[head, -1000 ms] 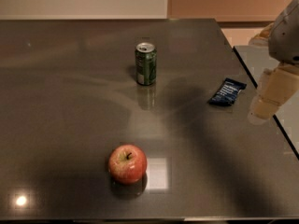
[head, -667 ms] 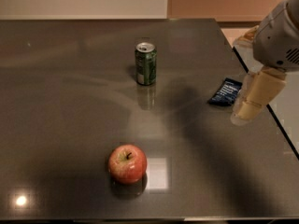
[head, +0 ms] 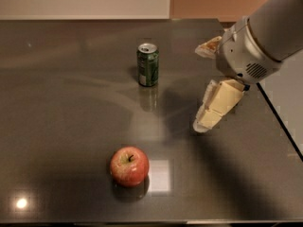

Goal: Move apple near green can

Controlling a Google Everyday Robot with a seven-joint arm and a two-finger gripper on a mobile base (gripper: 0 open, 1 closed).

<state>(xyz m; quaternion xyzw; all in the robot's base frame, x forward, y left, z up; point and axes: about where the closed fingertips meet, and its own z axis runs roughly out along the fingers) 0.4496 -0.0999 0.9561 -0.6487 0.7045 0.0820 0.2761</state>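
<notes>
Apple (head: 129,166): round, firm, smooth-skinned; probably moderately heavy and apt to roll, so best gripped across its widest middle. Rests on table (head: 57,103) at 6 o'clock from green can (head: 148,64), well apart. Gripper (head: 201,86): at can's 4 o'clock, jaws wide, empty.
</notes>
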